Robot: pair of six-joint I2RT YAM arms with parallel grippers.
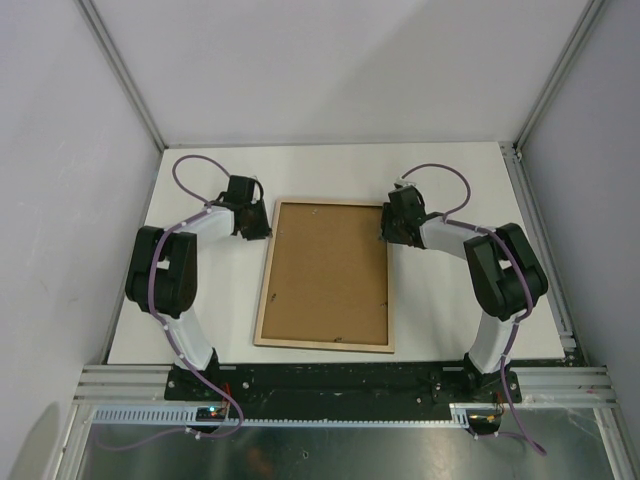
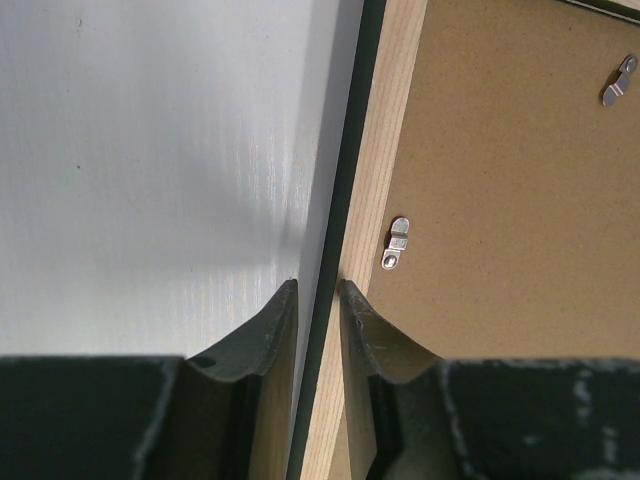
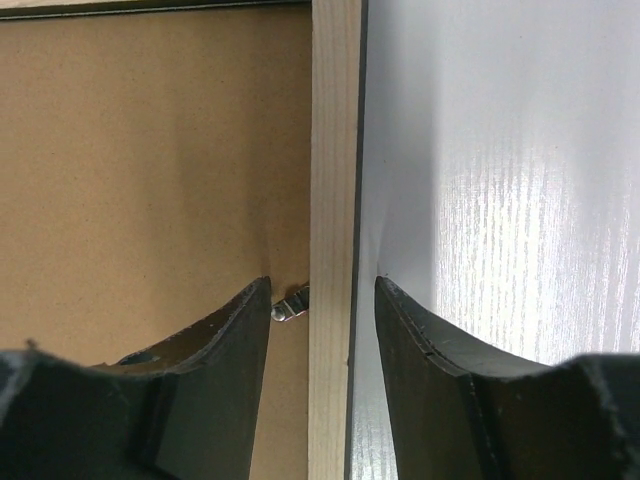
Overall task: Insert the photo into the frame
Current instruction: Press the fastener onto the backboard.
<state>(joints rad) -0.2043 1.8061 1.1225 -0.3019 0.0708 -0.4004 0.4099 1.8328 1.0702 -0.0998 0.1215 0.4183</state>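
Observation:
The frame (image 1: 262,300) lies face down on the white table, its light wood back up and the brown backing board (image 1: 328,270) set in it. The photo is hidden. My left gripper (image 1: 258,232) is at the frame's left rail near the far corner. In the left wrist view (image 2: 318,285) its jaws stand close together, shut on the rail (image 2: 385,150). My right gripper (image 1: 388,232) is at the right rail near the far corner. In the right wrist view (image 3: 322,280) it is open and straddles the rail (image 3: 333,150) with a gap on each side.
Small metal turn clips (image 2: 397,243) (image 3: 290,303) lie on the backing board (image 2: 510,200) by the rails. Bare white table (image 1: 440,300) lies on both sides of the frame. Grey walls enclose the table at the left, back and right.

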